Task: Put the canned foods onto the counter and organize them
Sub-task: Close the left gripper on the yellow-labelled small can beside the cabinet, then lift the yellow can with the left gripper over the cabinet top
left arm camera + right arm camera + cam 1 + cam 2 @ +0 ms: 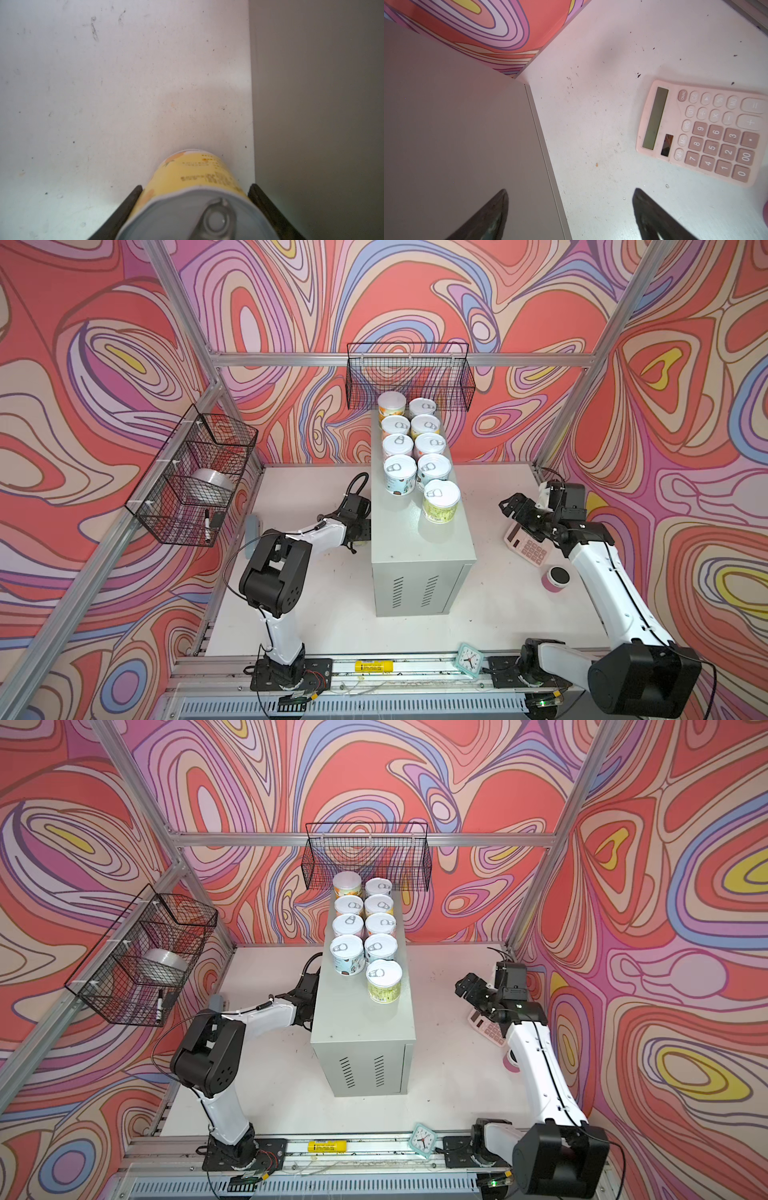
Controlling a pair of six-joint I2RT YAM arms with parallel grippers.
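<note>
Several canned foods (pixel 419 448) stand upright in two rows on the far half of the counter (pixel 419 547), a tall light-grey box, in both top views. The nearest has a green-yellow label (pixel 383 982). My left gripper (pixel 195 186) is low beside the counter's left wall (pixel 311 104), shut on a yellow-labelled can (pixel 193 172) that stands on the white table with its pull-tab lid up. From above, the left gripper (pixel 357 526) hides this can. My right gripper (pixel 571 193) is open and empty, over the table to the right of the counter, and shows in a top view (pixel 509 506).
A pink calculator (pixel 699 133) lies on the table under the right arm. A small pink cylinder with a black top (pixel 556 578) stands near it. A clock (pixel 470 659) and a yellow tube (pixel 374 666) lie on the front rail. Wire baskets hang on the back wall (pixel 409 377) and left wall (pixel 195 477).
</note>
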